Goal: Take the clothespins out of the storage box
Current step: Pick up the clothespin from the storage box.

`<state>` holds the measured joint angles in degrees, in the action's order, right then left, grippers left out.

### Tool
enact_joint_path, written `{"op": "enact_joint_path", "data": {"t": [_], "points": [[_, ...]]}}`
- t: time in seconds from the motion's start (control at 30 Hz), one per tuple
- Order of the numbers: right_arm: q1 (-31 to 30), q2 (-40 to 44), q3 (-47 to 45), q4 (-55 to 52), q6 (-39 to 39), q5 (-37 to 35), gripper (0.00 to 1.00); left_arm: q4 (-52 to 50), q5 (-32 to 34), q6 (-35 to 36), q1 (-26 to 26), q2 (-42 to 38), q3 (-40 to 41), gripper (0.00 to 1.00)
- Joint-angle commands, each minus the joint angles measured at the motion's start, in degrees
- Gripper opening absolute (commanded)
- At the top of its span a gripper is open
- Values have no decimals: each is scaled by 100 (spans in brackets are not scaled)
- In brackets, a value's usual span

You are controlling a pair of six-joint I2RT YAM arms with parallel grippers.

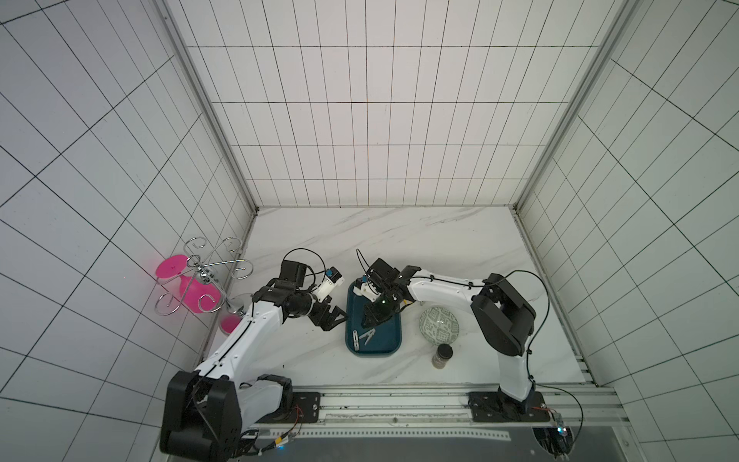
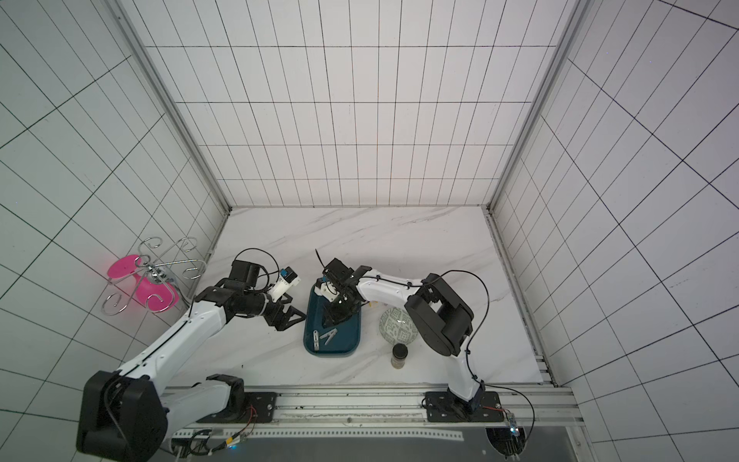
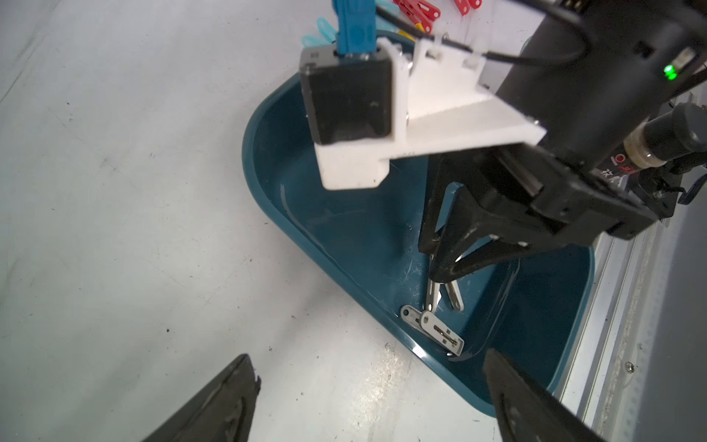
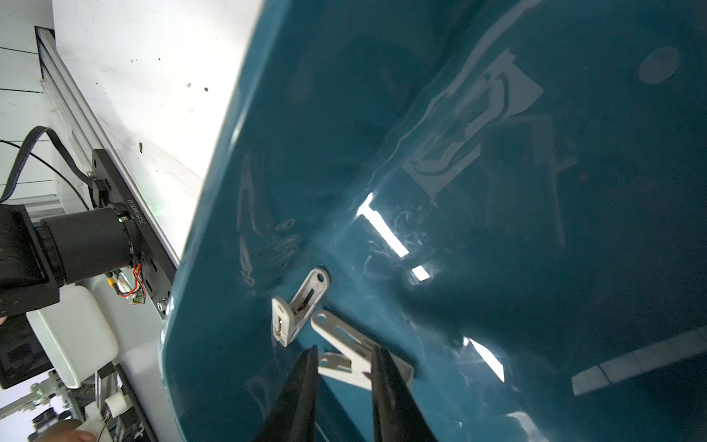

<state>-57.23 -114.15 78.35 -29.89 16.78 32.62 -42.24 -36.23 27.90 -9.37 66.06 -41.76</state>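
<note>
Grey clothespins (image 1: 368, 335), two, lie in the storage box (image 1: 386, 340) at its end nearest the arm bases. The right tool (image 4: 344, 350) is down inside the box, jaws narrowly apart and empty, just short of the pegs. The left tool (image 3: 367, 354) hangs wide open and empty above the bench (image 1: 304, 360) beside the box. Red clothespins (image 3: 419, 13) beyond the box are cut off and partly hidden.

Mirror-glossy, hard plastic on the dark teal rectangular storage box (image 4: 535, 268), throwing back reflections, finely scratched across the floor. Matt pale grey plastic on the small A-shaped clothespins (image 4: 300, 304), with a glint of bare metal spring. Smooth, faintly sheened white marble-look tabletop (image 3: 114, 191), flecked with grit. Dull matt black on the fingers (image 4: 298, 390) of the right gripper (image 4: 344, 350).
</note>
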Motion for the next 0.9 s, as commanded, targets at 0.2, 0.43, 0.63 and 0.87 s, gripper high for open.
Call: {"op": "enact_joint_path", "data": {"t": [0.2,0.43,0.63,0.87], "points": [[-208,-305,238,441,209,659,29,56,-111,37,31,-74,45,94],[-240,-428,166,791,408,807,28,60,-108,39,24,-68,48,94],[-236,-476,113,961,501,798,18,67,-113,29,31,-63,54,94],[-201,-259,2,1020,485,746,0,64,-119,31,24,-58,43,94]]}}
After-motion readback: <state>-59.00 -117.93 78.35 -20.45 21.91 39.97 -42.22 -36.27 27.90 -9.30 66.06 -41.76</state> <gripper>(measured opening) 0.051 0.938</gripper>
